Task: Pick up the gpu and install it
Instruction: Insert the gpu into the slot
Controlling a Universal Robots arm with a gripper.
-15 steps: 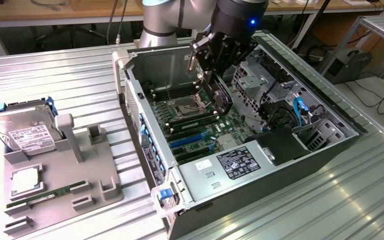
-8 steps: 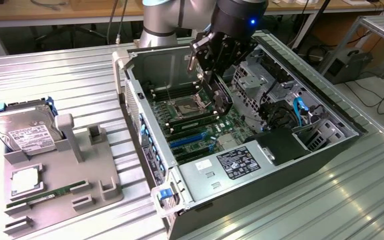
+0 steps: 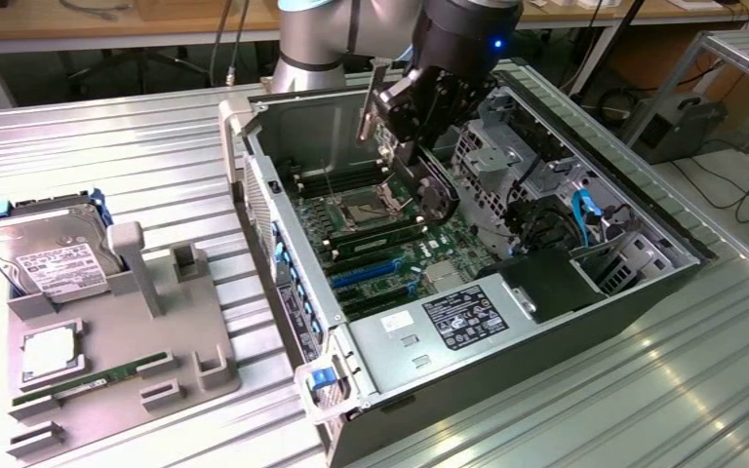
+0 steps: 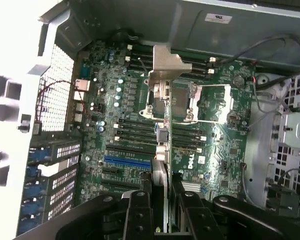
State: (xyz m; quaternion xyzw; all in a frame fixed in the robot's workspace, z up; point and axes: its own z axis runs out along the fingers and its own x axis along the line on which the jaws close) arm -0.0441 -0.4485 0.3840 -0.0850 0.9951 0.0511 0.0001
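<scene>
The gpu (image 3: 429,190) is a dark card with a silver bracket (image 3: 371,105) at one end. It hangs tilted over the open computer case (image 3: 290,292), and my gripper (image 3: 416,115) is shut on it. The wrist view looks along the card's edge: the gpu (image 4: 162,137) rises from between my fingers (image 4: 139,210), and its bracket (image 4: 166,65) covers part of the processor socket (image 4: 182,102). Below it the motherboard (image 3: 372,229) lies flat in the case, with a blue expansion slot (image 3: 364,275) (image 4: 127,161) beside the card's line.
At the exterior view's left a grey fixture (image 3: 128,380) holds a silver hard drive (image 3: 43,255), a chip (image 3: 50,351) and a green memory stick (image 3: 89,376). Inside the case are a drive cage (image 3: 505,146), cables (image 3: 583,219) and a labelled power supply (image 3: 472,314).
</scene>
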